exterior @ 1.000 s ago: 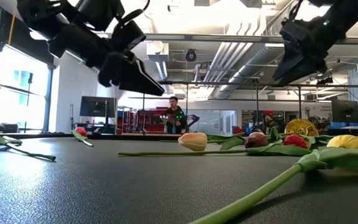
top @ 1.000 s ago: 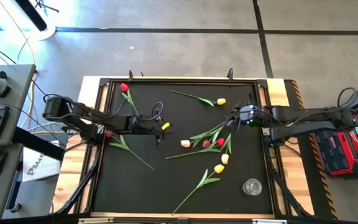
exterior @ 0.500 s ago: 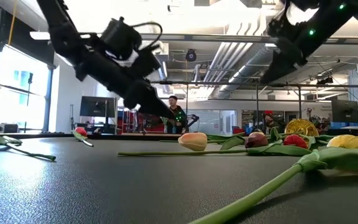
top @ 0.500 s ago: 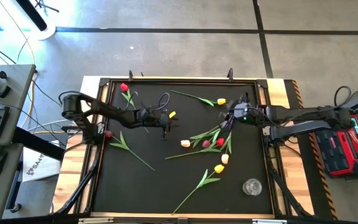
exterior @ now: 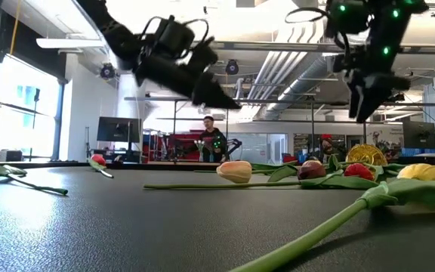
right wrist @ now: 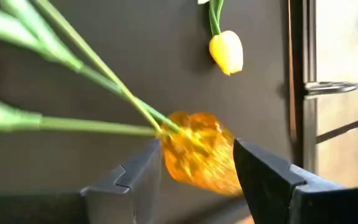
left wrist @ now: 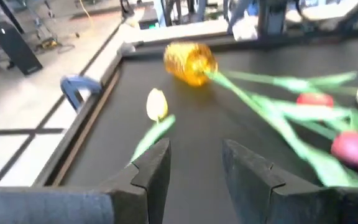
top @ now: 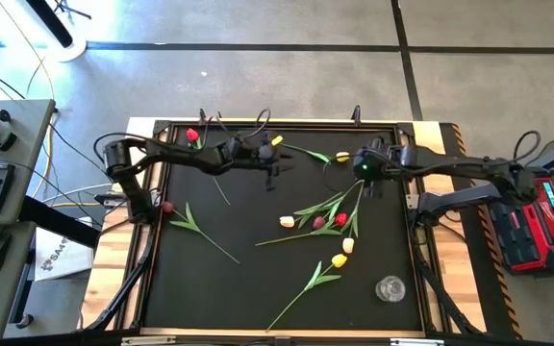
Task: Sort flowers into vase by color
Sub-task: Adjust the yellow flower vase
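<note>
Left gripper (top: 279, 165) was over the upper middle of the black table (top: 219, 288), off the surface in the low view (exterior: 225, 100). In its wrist view (left wrist: 194, 146) the fingers stood apart with bare mat between them and nothing pinched. A small yellow part of this gripper showed in the high view.

Right gripper (top: 362, 175) was right of upper centre, raised above the table in the low view (exterior: 367, 106). Its fingers were spread (right wrist: 194, 146), framing a crinkled amber vase with flower stems in it below. That vase lay on the mat (exterior: 365, 155), not clamped.

Flowers:
- A yellow tulip (top: 342, 156) lay between the two grippers, near the top edge.
- A loose cluster (top: 320, 216) of cream and red heads with crossing stems lay at centre right.
- Another yellow tulip (top: 339, 259) lay below the cluster.
- A red tulip (top: 192, 135) lay at upper left.
- A dark red tulip (top: 168, 207) lay at the left edge.

The clear vase (top: 390, 288) stood at lower right with no stems in it.
</note>
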